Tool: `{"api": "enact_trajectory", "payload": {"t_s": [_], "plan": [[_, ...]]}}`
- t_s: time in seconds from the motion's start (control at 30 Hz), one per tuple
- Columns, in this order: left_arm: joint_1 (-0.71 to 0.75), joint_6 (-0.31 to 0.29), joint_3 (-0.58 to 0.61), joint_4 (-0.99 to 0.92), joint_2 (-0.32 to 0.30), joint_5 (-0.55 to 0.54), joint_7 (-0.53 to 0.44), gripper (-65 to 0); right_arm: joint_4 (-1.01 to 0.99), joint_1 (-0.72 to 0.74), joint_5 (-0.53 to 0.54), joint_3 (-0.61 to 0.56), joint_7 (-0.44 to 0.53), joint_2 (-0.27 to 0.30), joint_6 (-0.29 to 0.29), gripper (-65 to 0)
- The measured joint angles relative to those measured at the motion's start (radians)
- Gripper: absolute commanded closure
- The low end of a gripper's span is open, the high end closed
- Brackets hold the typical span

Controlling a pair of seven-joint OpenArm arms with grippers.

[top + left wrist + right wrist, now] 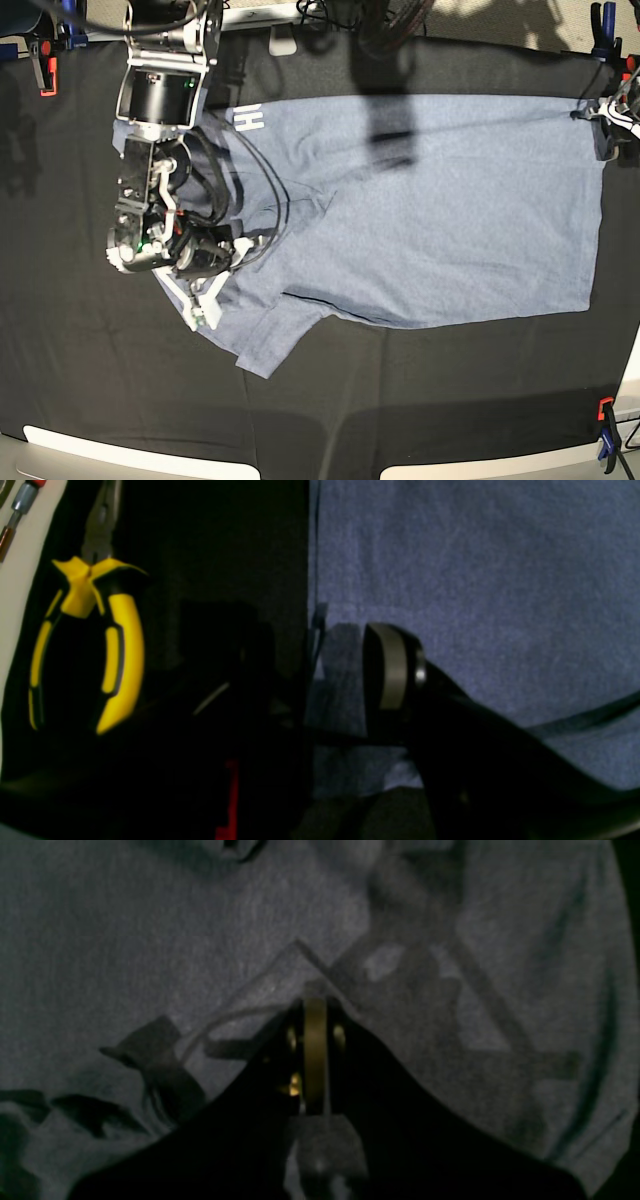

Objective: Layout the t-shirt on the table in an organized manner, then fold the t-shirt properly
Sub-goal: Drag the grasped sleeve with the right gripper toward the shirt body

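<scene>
T-shirt [430, 210] spread across the black-cloth table [420, 400], white lettering [249, 120] near the far-left corner, one short sleeve [270, 345] jutting toward the near edge. Right gripper [315, 1005] above the shirt's left portion, jaws together, holding nothing. Left gripper [320, 650] at the shirt's far-right corner, jaws apart, straddling the cloth's straight edge. Yellow-handled pliers [90, 630] lying just beside on the table's border.

My right gripper [315, 1005] is pressed closed, pads together, its tip above the creased grey t-shirt [125, 940] that fills my view.
</scene>
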Motion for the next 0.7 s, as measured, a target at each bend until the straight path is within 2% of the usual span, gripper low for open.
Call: {"api": "enact_trajectory", "payload": {"t_s": [0.17, 0.2, 0.33, 0.4, 0.67, 0.7], "plan": [[0.0, 0.0, 0.0, 0.0, 0.0, 0.0, 0.0, -26.6, 0.076, 0.004, 0.008, 0.0, -0.036, 0.003, 0.003, 0.0], [0.0, 0.0, 0.0, 0.0, 0.0, 0.0, 0.0, -26.6, 0.074, 0.006, 0.008, 0.0, -0.034, 0.002, 0.003, -3.2], [0.0, 0.0, 0.0, 0.0, 0.0, 0.0, 0.0, -26.6, 0.005, 0.0, 0.032, 0.0, 0.043, 0.014, 0.023, -27.3], [0.0, 0.0, 0.0, 0.0, 0.0, 0.0, 0.0, -26.6, -0.035, 0.004, 0.032, -0.001, 0.043, 0.021, 0.026, -32.5], [0.0, 0.0, 0.0, 0.0, 0.0, 0.0, 0.0, -26.6, -0.077, 0.006, 0.055, -0.001, 0.065, 0.036, 0.025, -32.2], [0.0, 0.0, 0.0, 0.0, 0.0, 0.0, 0.0, -26.6, -0.077, 0.006, 0.057, -0.001, 0.078, 0.035, 0.025, -30.0]]}}
